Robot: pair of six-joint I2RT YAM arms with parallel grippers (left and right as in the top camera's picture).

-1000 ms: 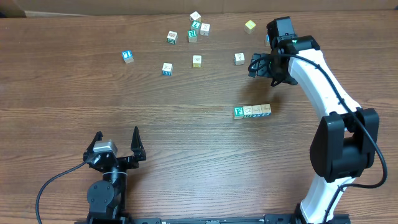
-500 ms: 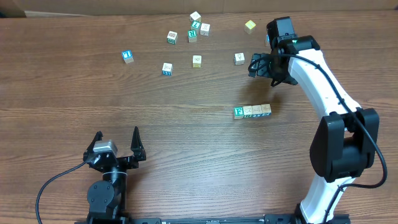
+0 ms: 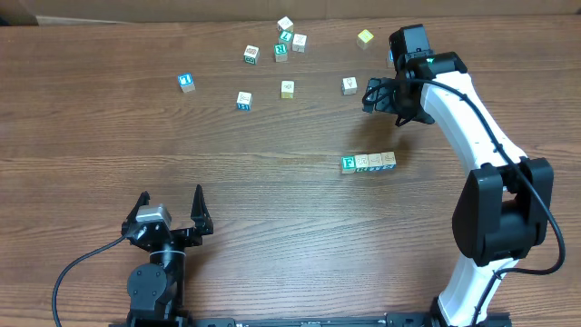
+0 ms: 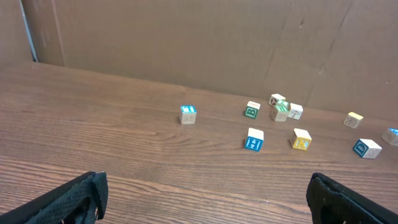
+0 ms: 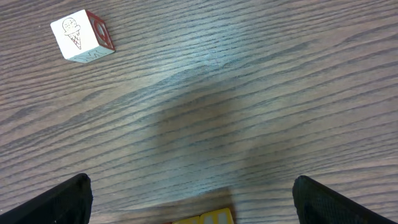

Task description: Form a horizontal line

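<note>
Loose cubes crowd the strip along the far edge, from its middle toward the far right corner, where my right claw hangs spread wide. The row of four blocks the way right of centre. I have open room along the near edge and the whole left side.

Table: dark brown wood-grain tabletop, its grain running left to right, filling nearly all of the overhead view.
Backdrop: plain brown cardboard panel, standing upright along the tabletop's far edge, creased by faint slanting lines.
Light: even and diffuse, with no hard glare; a soft blurred shadow lies on the tabletop in the right wrist view.
</note>
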